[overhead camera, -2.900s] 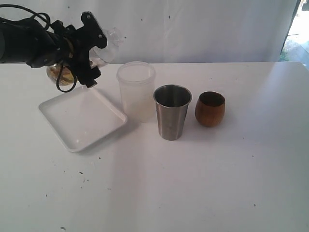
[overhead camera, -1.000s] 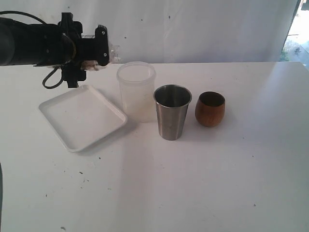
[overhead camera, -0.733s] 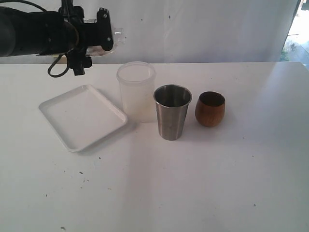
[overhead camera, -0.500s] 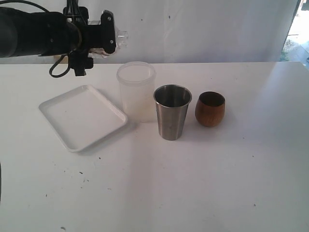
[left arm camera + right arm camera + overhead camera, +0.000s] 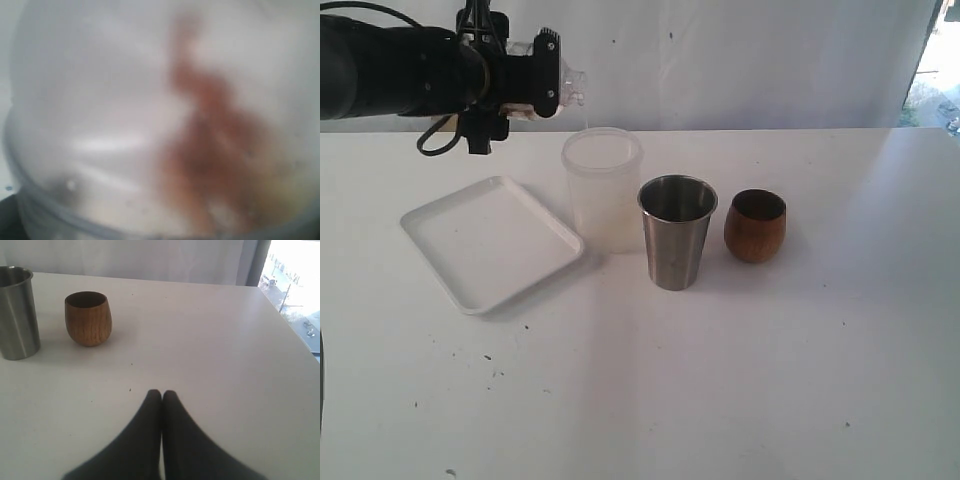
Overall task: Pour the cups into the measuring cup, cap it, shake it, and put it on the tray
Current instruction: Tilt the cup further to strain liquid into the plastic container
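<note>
The left tool point(image 5: 548, 80) is seen raised over the far left of the bench point(image 5: 770, 380). It is closed on a clear container point(image 5: 572, 86), which is held in the air and tipped onto its side, with its clear end pointed to the right. In the left wrist view the frame is filled by the held container point(image 5: 150, 120), badly blurred. A reddish-brown mass point(image 5: 215, 150) is made out inside it, but what it is cannot be told, nor can it be told whether a cap is fitted.

The tray point(image 5: 485, 245) is laid flat on the left of the bench, below the held container and apart from it. A frosted cylinder point(image 5: 603, 190) is stood upright just beside the tray's right corner. The steel tumbler point(image 5: 677, 232) is set upright to the right of the cylinder and nearer. It overlaps the cylinder in the exterior view, so contact cannot be judged. The wooden cup point(image 5: 755, 225) is placed upright to the right of the tumbler, with a small gap between them.

The right tool point(image 5: 161, 393) is shown only in its own wrist view. Its two dark fingers are pressed together with nothing held between them. The steel tumbler point(image 5: 17, 312) and the wooden cup point(image 5: 88, 318) are seen well apart from it on the bench
</note>
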You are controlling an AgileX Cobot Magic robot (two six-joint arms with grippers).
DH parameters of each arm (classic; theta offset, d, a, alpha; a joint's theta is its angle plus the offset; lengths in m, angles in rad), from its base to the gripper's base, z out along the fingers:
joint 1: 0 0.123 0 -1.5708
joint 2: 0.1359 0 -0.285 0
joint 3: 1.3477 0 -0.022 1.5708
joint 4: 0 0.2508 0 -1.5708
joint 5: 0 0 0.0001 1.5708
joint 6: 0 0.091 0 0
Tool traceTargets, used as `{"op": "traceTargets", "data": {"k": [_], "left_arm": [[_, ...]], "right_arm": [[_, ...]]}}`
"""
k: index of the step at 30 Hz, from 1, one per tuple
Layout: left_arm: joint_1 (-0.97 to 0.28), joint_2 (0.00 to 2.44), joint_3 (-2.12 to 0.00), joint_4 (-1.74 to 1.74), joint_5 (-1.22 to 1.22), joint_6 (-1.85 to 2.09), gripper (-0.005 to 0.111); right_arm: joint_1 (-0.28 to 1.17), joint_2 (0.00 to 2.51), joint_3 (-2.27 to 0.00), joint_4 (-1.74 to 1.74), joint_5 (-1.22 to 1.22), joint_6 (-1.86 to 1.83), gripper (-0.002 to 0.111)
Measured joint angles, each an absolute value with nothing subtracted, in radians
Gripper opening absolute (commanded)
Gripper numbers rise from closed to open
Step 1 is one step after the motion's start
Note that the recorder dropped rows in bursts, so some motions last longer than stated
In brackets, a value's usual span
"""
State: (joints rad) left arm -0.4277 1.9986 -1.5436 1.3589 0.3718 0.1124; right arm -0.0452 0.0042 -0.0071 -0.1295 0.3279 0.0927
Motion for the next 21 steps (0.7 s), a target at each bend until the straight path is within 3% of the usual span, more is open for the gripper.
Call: {"op": "traceTargets", "data": {"k": [21], "left_arm": [[-0.428, 2.047, -1.545, 1.454, 0.405, 0.117, 0.0]], "right_arm": [[-0.045, 0.004, -0.007, -0.129, 0.328, 0.095, 0.0]]}}
